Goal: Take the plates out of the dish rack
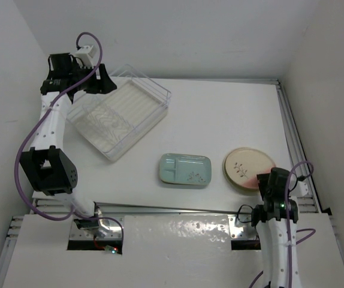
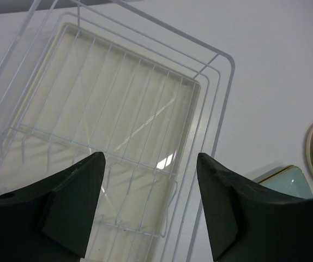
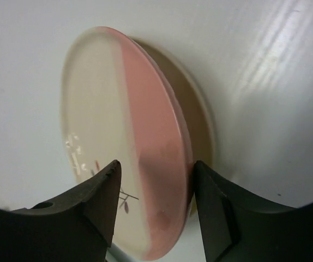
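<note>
On the right, right gripper (image 3: 156,166) parted astride pink rim of round plate (image 3: 99,109), left gripper (image 2: 151,157) spread wide above dish rack (image 2: 222,82)

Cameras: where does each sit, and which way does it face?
Top external: above and behind the arms, looking down on the table; both arms show.
Left wrist: on the left arm, facing the dish rack; left tool shows.
Right wrist: on the right arm, facing the round plates; right tool shows.
Shared: top and left wrist both show that rack.
</note>
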Controlling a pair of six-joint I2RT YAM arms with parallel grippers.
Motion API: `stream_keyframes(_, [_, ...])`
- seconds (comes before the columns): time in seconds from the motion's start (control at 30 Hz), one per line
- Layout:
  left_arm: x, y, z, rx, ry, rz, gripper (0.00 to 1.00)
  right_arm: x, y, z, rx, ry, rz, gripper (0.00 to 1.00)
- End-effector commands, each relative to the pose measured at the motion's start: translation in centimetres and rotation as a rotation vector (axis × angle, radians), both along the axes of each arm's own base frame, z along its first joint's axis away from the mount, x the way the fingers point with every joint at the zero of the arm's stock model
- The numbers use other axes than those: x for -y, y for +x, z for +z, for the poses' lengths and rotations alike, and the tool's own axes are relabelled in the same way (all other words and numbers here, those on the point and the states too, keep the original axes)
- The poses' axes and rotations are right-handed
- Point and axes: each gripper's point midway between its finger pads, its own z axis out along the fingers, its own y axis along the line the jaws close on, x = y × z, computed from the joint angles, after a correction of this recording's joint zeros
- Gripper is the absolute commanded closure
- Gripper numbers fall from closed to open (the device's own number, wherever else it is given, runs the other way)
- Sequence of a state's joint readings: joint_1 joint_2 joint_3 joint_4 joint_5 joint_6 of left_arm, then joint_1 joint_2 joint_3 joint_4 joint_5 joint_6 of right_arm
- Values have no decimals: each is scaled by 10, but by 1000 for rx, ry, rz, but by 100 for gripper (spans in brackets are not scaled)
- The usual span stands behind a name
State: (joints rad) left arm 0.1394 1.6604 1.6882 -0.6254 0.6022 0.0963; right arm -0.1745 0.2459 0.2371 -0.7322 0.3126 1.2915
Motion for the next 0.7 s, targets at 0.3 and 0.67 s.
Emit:
stream_keyframes(0.3, [0,2,16,54,3,-12,34,8,-9,-24,-136,-17,-34,43])
stream_keyframes(0.67, [0,4,20,61,6,-14,34,9,-16,-41,-212,-23,-31,73])
